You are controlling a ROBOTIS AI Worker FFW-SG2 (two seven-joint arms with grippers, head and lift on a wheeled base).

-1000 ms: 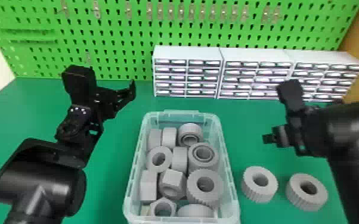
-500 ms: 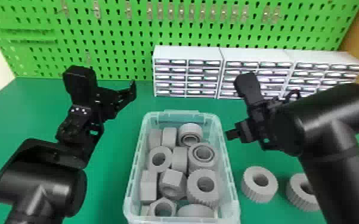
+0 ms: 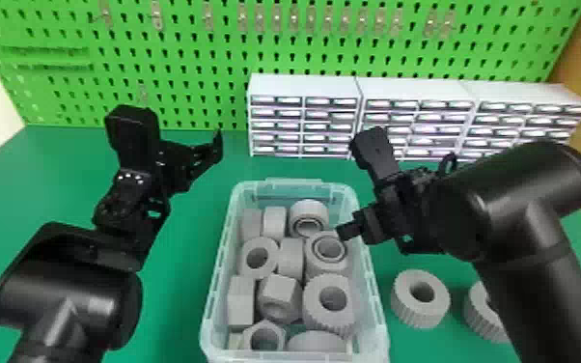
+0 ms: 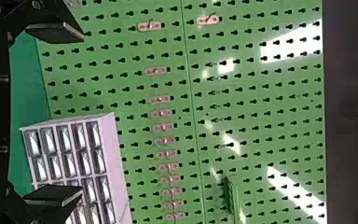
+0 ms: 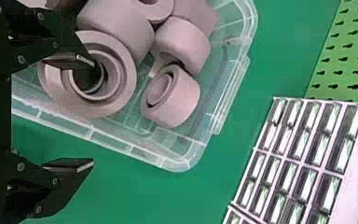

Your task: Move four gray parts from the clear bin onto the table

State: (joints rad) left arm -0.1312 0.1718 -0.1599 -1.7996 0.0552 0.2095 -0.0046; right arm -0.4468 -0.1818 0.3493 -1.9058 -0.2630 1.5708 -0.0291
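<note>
- Beside the clear bin [image 3: 284,182], two ridged gray rings [image 3: 403,299] are set on the table.
- Gray rings [image 3: 258,242] and hex nuts [image 3: 279,288] are crowded inside.
- By its right wall, the right gripper [image 3: 374,234] is poised, fingers parted; the left gripper [image 3: 183,157], likewise spread, is held well apart.
- The outer ring [image 3: 475,309] is partly hidden by the right arm [image 3: 545,299].
- The green table [image 3: 178,309] is backed by drawer cabinets [image 3: 304,87] and pegboard [image 3: 328,53].

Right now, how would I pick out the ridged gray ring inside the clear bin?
Find the clear bin on the green table. Along its right wall, toward the near end, sits a thick gray ring. Its ridged side sets it apart from the smooth ring just behind it.
</note>
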